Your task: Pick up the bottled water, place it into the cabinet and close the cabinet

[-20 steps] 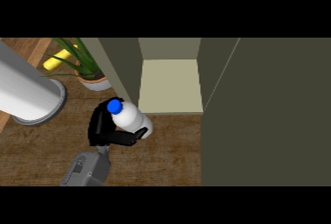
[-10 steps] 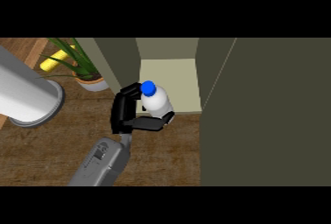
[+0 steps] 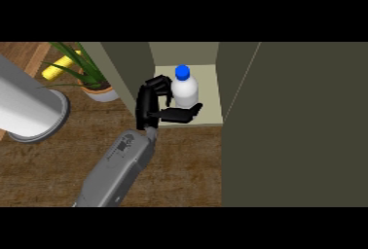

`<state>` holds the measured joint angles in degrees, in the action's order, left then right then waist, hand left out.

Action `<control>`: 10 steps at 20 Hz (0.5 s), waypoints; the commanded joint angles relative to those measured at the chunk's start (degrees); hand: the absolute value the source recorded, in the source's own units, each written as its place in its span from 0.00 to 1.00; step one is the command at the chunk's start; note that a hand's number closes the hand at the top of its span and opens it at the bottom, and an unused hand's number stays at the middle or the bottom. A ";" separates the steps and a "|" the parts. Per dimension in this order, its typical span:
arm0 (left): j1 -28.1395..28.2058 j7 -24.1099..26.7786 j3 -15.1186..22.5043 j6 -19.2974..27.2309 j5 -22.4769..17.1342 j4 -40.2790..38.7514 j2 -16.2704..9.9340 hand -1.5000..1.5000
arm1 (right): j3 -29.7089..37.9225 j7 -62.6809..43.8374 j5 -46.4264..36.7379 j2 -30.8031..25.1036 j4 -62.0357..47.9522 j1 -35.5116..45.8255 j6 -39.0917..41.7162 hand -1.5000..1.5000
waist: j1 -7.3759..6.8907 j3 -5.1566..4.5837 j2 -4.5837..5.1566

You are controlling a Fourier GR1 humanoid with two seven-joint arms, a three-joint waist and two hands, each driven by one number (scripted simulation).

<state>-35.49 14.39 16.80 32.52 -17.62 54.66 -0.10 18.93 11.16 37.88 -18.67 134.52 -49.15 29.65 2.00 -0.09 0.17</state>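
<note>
In the upper middle of the frame the left hand point(image 3: 155, 104) has its fingers and thumb curled round the bottled water point(image 3: 185, 90), and it holds nothing else. The bottle stands upright, its long axis vertical and the blue cap on top. It lies on the right side of the palm, over the pale cabinet shelf point(image 3: 208, 73), so it is already inside the opening of the cabinet point(image 3: 129, 68). I cannot tell whether its base touches the shelf or hangs just above it.

The grey forearm comes in from the lower left and points toward the opening. The cabinet door point(image 3: 302, 126) fills the right part of the frame and stands open, just right of the bottle.

My judgement is that the coming move is to set the bottle down and release it; only then the door can be closed. The right hand is not in view. A potted plant point(image 3: 90, 80) stands on the wooden surface point(image 3: 187, 165) left of the cabinet.
</note>
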 commanded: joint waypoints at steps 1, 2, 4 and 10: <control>-3.63 -1.08 -0.69 2.33 -1.72 -4.08 0.09 1.00 | 0.33 -3.15 6.81 2.27 12.24 -6.35 -0.89 0.00 | 0.51 -0.03 -0.11; -5.49 0.96 0.67 2.11 -4.17 -7.45 0.09 1.00 | 2.20 -2.39 7.68 0.34 7.70 -3.29 0.27 0.00 | 0.59 -0.01 0.12; -9.74 2.39 -3.34 0.31 -3.54 -12.77 0.09 1.00 | 0.21 -1.54 6.73 1.91 8.04 -4.52 1.35 0.00 | 1.10 -0.02 0.25; -15.40 6.01 -3.68 2.30 -5.47 -20.08 0.09 1.00 | -0.42 -4.32 7.37 0.23 9.26 -2.63 -1.56 0.00 | 1.51 -0.06 0.52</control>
<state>-46.65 18.55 12.92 33.04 -21.42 39.21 -0.10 19.52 10.77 39.54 -19.31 134.23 -49.59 30.39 2.71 -0.12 0.52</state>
